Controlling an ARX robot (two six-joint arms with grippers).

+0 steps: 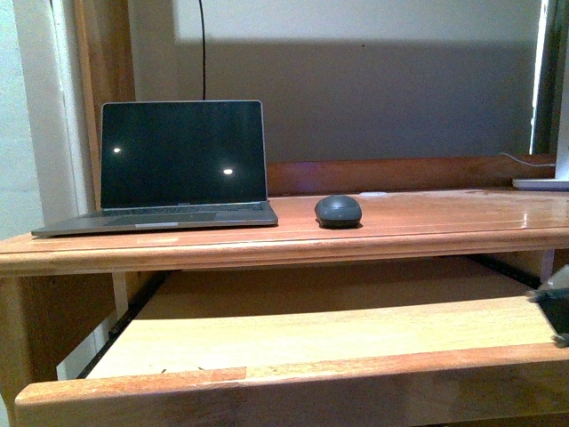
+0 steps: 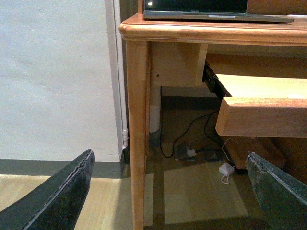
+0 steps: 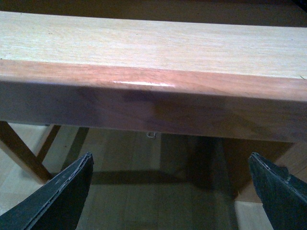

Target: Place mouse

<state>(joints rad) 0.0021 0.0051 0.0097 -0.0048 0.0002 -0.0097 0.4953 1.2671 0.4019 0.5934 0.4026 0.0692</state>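
The dark grey mouse [image 1: 338, 211] sits on the wooden desk top [image 1: 427, 222], just right of the open laptop [image 1: 173, 169]. My right gripper [image 3: 170, 196] is open and empty, low in front of the pull-out tray's front edge [image 3: 153, 100]; part of it shows at the front view's right edge [image 1: 556, 311]. My left gripper [image 2: 168, 196] is open and empty, around tray height in front of the desk's left leg [image 2: 136, 134]. The mouse is not in either wrist view.
A pull-out keyboard tray [image 1: 311, 334] juts out below the desk top. Cables and a white charger [image 2: 225, 170] lie on the floor under the desk. A white object [image 1: 542, 182] sits at the desk's far right. A wall [image 2: 53, 76] stands left of the desk.
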